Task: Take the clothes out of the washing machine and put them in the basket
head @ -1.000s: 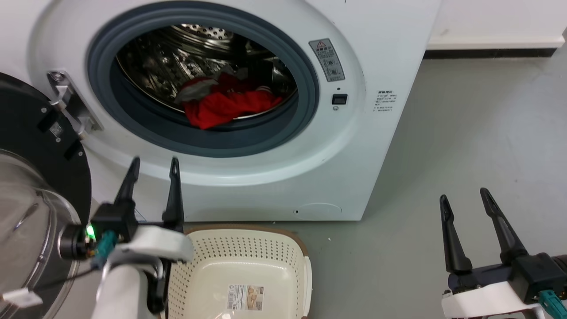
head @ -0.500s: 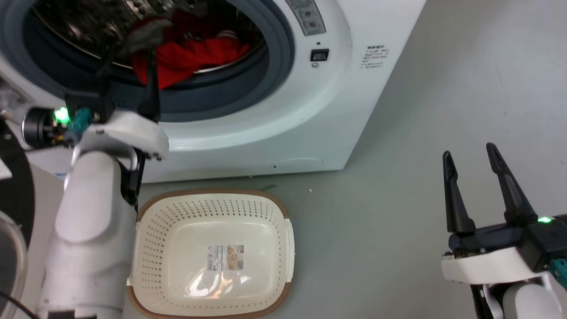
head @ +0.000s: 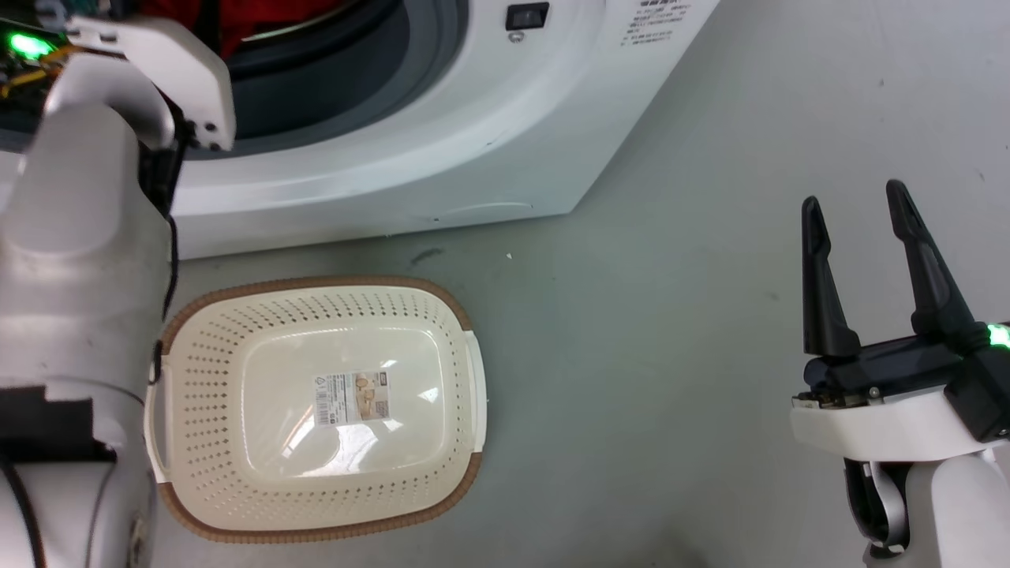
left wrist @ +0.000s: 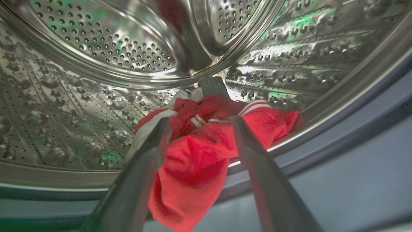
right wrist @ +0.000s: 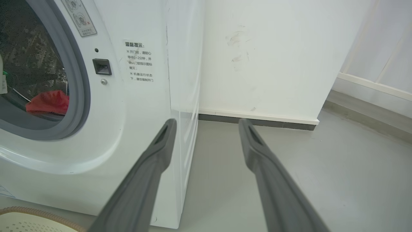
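Grey floor (head: 671, 315) runs in front of the washing machine (head: 442, 142), and the basket (head: 316, 532) stands on it just before the machine's foot, the label showing on its bare bottom. The clothes (left wrist: 196, 161) lie low at the front of the steel drum (left wrist: 128, 48), a red heap with white stripes, and one fold hangs over the drum's lip toward the grey rubber seal (left wrist: 354, 129).

The left gripper (left wrist: 200, 120) is inside the porthole with its fingers spread wide, one on each side of the heap; they have not closed on it. The right gripper (head: 854, 199) is also spread and holds nothing, well apart to the right above the floor.

The step in hand looks like the first grab. To do it well, the left fingers should likely go a little deeper, so they close on the thick middle of the heap rather than the loose hanging fold, which could slip free. The squeeze should be firm, since the cloth is soft. The pull should rise over the lip and seal, not drag across them, or the fabric may snag. Several garments seem tangled, so one may trail and fall short of the basket.
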Tool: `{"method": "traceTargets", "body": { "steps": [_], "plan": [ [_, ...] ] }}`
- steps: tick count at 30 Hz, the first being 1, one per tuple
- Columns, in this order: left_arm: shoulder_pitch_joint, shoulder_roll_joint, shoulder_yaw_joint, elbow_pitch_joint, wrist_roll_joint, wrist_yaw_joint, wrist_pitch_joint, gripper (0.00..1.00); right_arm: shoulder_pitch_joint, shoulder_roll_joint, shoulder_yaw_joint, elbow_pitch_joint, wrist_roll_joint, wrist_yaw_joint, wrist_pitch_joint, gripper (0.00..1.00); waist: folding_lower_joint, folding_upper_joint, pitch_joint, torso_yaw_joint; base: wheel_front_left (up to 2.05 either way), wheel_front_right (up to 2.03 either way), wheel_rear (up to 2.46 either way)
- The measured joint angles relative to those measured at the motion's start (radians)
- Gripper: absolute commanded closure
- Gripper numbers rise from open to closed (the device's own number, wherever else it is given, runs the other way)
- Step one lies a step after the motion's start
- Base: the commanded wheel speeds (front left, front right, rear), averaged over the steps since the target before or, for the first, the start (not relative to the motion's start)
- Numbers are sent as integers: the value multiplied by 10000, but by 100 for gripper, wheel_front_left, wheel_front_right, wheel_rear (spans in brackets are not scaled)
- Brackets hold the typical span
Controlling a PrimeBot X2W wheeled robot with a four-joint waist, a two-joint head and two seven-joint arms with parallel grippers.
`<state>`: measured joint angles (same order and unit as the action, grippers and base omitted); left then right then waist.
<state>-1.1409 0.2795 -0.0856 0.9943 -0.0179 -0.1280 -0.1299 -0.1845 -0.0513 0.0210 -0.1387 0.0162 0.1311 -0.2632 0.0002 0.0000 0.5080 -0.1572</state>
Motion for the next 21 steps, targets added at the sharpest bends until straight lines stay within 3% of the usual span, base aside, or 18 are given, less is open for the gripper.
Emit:
{"method": "traceTargets", "body": {
  "steps": [9, 21],
  "plan": [
    [-1922, 336, -1214, 1427, -803, -12, 2226, 0, -490, 4, 100, -209, 244, 0, 0, 0, 0, 0, 1027, -379, 0, 0, 0],
    [-3271, 713, -2173, 2136, -1848, -12, 4128, 0, -817, 2, 86, -295, 541, 0, 0, 0, -1, 0, 1972, -761, 0, 0, 0]
  ]
}}
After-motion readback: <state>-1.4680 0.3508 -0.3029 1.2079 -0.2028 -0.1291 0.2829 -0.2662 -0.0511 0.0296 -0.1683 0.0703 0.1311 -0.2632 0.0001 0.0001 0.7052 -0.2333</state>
